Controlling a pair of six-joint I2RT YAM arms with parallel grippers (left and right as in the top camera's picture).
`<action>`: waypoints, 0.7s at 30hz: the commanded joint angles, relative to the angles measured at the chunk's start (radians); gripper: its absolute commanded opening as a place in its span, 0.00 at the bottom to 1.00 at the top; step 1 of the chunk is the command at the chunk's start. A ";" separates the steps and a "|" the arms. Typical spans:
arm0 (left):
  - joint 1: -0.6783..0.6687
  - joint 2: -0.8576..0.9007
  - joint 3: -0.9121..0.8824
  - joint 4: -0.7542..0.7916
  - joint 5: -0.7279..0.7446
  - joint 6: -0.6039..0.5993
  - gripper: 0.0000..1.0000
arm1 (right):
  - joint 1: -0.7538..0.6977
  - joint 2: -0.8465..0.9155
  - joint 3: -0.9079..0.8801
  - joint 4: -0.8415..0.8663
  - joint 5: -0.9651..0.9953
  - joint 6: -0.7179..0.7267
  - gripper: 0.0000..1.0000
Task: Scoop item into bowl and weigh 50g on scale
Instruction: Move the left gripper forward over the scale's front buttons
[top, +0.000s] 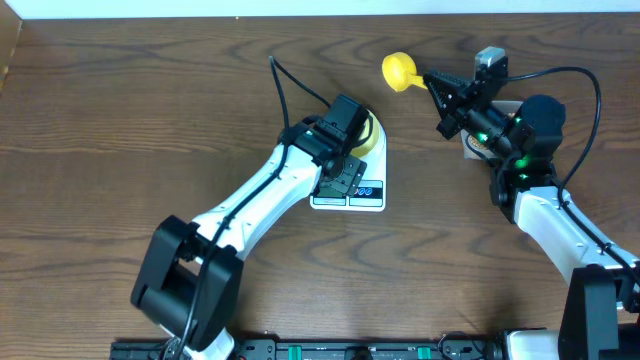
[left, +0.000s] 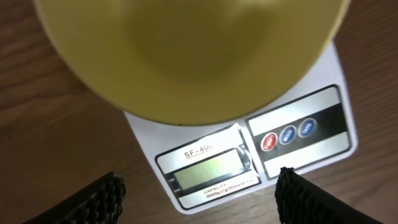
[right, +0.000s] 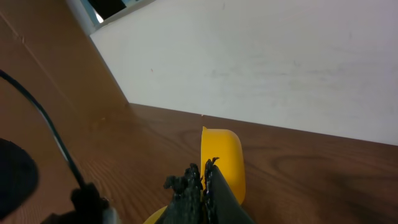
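The pale yellow bowl (left: 186, 56) sits on the white scale (left: 311, 81), whose grey display (left: 208, 174) and buttons face me. The bowl's inside looks empty in the left wrist view. In the overhead view the bowl (top: 371, 134) is mostly hidden under my left arm, on the scale (top: 370, 196). My left gripper (left: 199, 199) is open and empty, just above the scale's display edge. My right gripper (right: 204, 180) is shut on the handle of the bright yellow scoop (right: 222, 155), held up in the air at the back right (top: 402, 70). Some beans are in view.
A white wall (right: 249, 56) runs along the table's far edge. A pale object (top: 478, 145) lies partly hidden under my right arm. A black cable (top: 285, 85) loops over the wood behind the left arm.
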 joint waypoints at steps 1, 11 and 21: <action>0.000 0.041 0.002 -0.003 -0.008 -0.013 0.80 | -0.006 0.002 0.020 0.002 -0.002 -0.007 0.01; 0.000 0.061 0.002 0.000 -0.008 -0.013 0.80 | -0.006 0.002 0.020 0.002 0.002 -0.008 0.01; 0.000 0.061 0.002 0.002 -0.009 -0.013 0.79 | -0.006 0.002 0.020 0.003 0.005 -0.007 0.01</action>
